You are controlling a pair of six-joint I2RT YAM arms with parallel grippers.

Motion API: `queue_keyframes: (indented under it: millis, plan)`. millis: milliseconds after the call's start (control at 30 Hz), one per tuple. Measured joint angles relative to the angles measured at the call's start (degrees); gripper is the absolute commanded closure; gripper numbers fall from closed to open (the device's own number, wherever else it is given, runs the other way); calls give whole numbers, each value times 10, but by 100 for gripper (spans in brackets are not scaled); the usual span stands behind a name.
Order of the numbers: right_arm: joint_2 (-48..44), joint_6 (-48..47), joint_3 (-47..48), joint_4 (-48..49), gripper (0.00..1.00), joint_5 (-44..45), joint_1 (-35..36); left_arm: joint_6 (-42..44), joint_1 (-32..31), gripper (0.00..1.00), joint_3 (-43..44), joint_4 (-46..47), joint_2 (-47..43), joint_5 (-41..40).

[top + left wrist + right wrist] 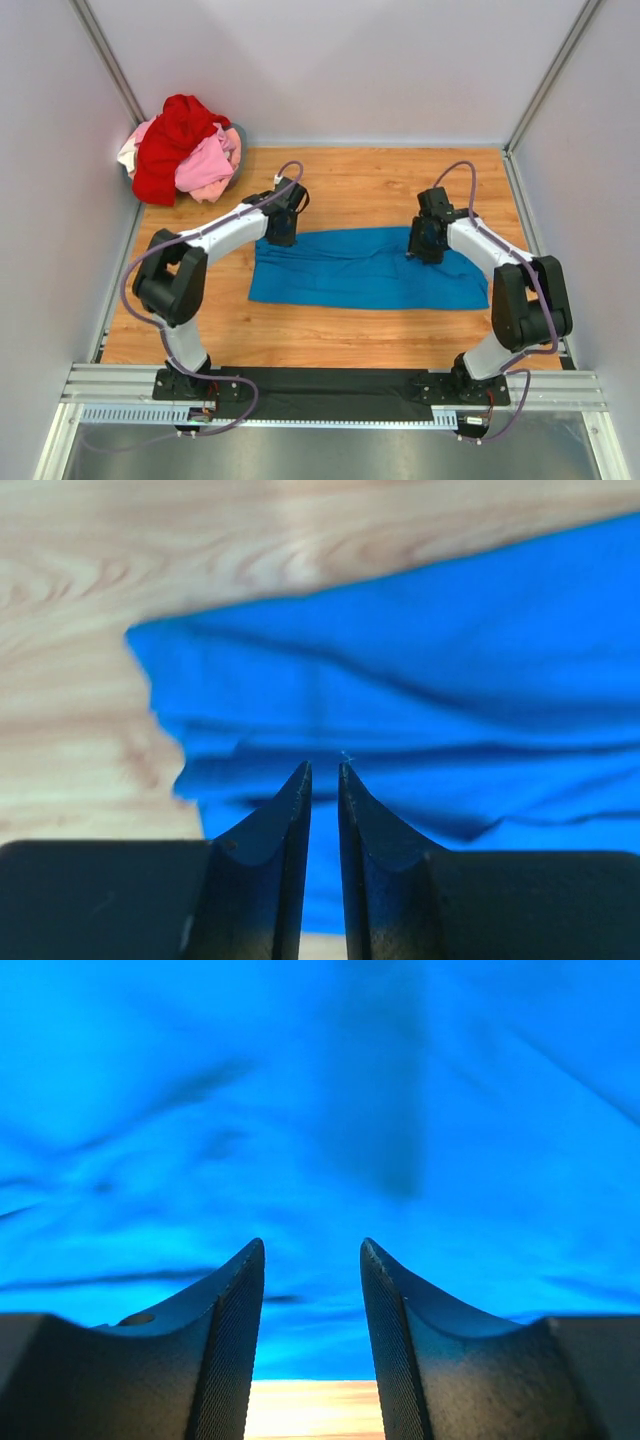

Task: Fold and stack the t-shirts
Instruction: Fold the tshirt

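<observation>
Blue t-shirt (365, 272) lies on the table (350, 185) at its middle, seemingly only half folded, left gripper (324, 770) nearly pressed together, right gripper (312, 1250) spread above it, while the heap (185, 150) of other shirts at the table's far-left corner waits unfolded.

Left end effector (324, 770) nearly closed, right one (312, 1245) parted

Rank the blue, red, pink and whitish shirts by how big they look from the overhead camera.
Largest to smallest:
1. blue shirt, spread flat
2. red shirt, bunched up
3. pink shirt, partly buried
4. whitish shirt, only a sliver showing
The three crumpled ones overlap, so this ranks visible area only.
</observation>
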Motion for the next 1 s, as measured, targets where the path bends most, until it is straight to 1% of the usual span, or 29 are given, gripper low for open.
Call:
queue_keyframes:
  millis: [133,233,333,400,467,533,600,733,800,933,1000]
  plan:
    - [8,14,-43,-2,55,7,-50,10,0,77,60,19,97,15]
    - [38,16,-40,-3,55,5,-60,14,0,77,89,16,151,22]
    - [78,15,-7,-14,55,-1,-60,15,0,76,96,25,158,25]
    - [111,15,33,-22,55,-3,-60,13,0,76,93,28,158,28]
    - [156,15,94,-40,56,-7,-60,11,0,76,84,35,153,32]
    - [214,11,177,-62,58,-12,-60,4,0,76,51,56,132,39]
    - [269,10,258,-69,61,-24,-60,-11,0,76,-3,77,95,56]
    - [395,10,458,-109,60,-69,-53,-61,-16,74,-106,92,16,94]
    - [458,10,565,-136,59,-95,-41,-92,-47,74,-141,90,-14,111]
    - [579,1,775,-163,54,-147,-5,-154,-150,73,-174,88,-41,150]
    - [607,0,822,-157,53,-162,16,-187,-202,73,-183,85,-47,171]
